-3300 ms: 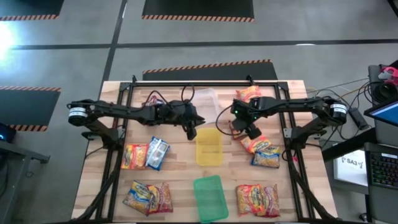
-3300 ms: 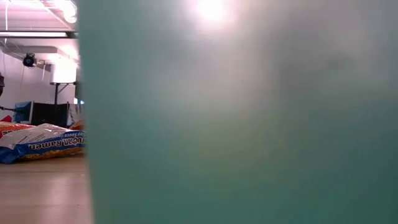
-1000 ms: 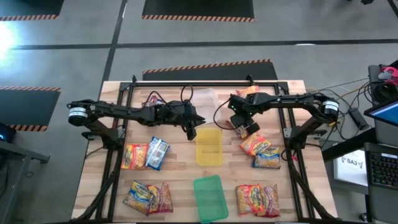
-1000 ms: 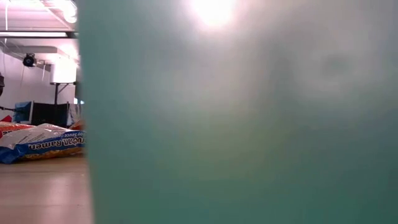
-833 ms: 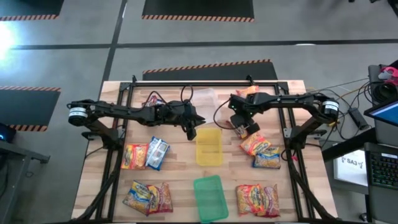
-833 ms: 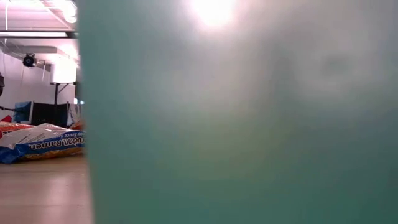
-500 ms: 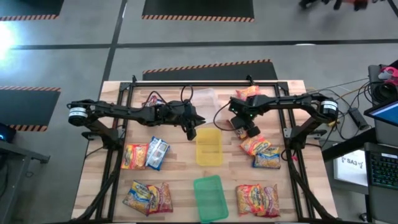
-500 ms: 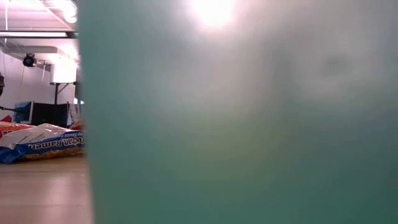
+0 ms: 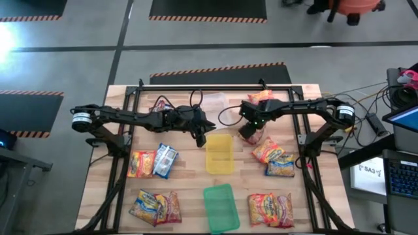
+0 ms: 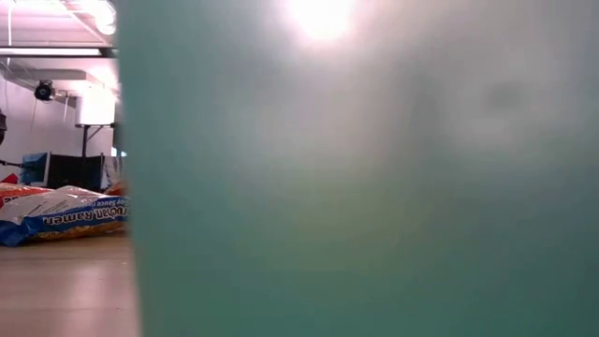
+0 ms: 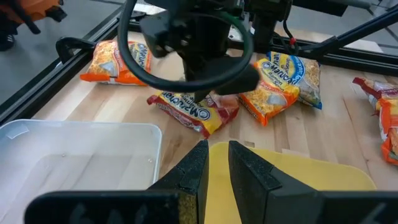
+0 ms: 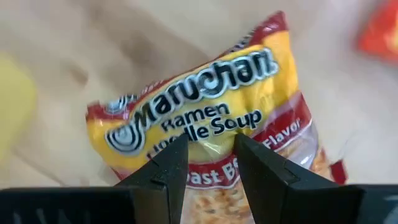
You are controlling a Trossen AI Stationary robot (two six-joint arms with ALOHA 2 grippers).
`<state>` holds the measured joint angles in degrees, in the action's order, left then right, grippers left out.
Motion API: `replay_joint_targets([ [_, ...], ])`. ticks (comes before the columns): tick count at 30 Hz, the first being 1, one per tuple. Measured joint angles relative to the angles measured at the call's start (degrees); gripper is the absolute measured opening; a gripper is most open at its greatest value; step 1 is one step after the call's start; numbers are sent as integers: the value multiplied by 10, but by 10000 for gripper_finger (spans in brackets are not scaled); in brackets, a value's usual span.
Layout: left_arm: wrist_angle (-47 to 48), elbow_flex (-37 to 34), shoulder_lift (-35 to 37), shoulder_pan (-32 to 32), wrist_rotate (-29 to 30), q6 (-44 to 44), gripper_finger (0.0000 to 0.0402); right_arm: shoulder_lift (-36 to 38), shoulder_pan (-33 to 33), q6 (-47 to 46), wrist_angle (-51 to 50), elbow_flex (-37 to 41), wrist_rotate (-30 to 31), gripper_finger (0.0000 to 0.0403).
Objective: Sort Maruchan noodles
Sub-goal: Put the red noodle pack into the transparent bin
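Note:
My right gripper (image 9: 251,134) (image 12: 211,155) hangs beside the yellow tray's (image 9: 219,154) far right corner, shut on a red-and-yellow Maruchan packet (image 12: 199,106) (image 11: 186,113). The left wrist view shows that gripper (image 11: 211,84) above the packet. Near it on the table's right side lie an orange packet (image 9: 268,151), a blue-and-yellow one (image 9: 281,167) and another orange one (image 9: 260,98). More packets lie flat on the table's left (image 9: 152,162) and near the front edge (image 9: 155,207) (image 9: 270,209). My left gripper (image 9: 200,139) (image 11: 217,152) waits shut over the yellow tray's far left corner. My right gripper pinches the red-and-yellow packet between its two fingers (image 12: 166,168), coming from above and pointing down. The fingers sit on the printed face below the words "Noodle Soup" (image 12: 211,140), where the plastic bulges up between them. Whether the packet is lifted clear of the table I cannot tell.
A clear tray (image 9: 219,103) lies at the far middle and a green tray (image 9: 221,207) at the near middle. The green tray's wall (image 10: 356,187) fills most of the low view, with a blue packet (image 10: 65,215) beside it. Dark frame rails run along both table sides.
My right gripper has drifted a little toward the table's left and far edge, making roughly a quarter turn, with the red-and-yellow packet between its fingers. The other packets and the trays have stayed where they were.

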<state>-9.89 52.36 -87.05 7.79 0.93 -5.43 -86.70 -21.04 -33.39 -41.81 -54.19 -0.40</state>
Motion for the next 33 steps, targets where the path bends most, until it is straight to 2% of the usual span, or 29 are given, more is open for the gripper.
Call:
replay_joint_targets([
  [3, 0, 0, 0, 0, 0, 0, 45, 0, 0, -102, 4, -2, -9, 132],
  [5, 0, 0, 0, 0, 0, 0, 45, 0, 0, -87, -6, -10, -15, 136],
  [9, 2, 0, 0, 0, 0, 0, 45, 2, 0, 27, -54, -47, -17, 141],
  [14, 2, 0, 0, 0, 0, 0, 45, 3, 8, 297, -95, -75, -8, 140],
  [19, 3, 0, 0, 0, 0, 0, 45, 3, 14, 490, -83, -58, -5, 139],
  [29, 5, 0, 0, -1, 0, -2, 45, 3, 14, 664, -56, -19, -10, 139],
  [33, 5, 0, 0, -1, 0, -2, 45, 4, 14, 690, -37, -1, -10, 139],
])
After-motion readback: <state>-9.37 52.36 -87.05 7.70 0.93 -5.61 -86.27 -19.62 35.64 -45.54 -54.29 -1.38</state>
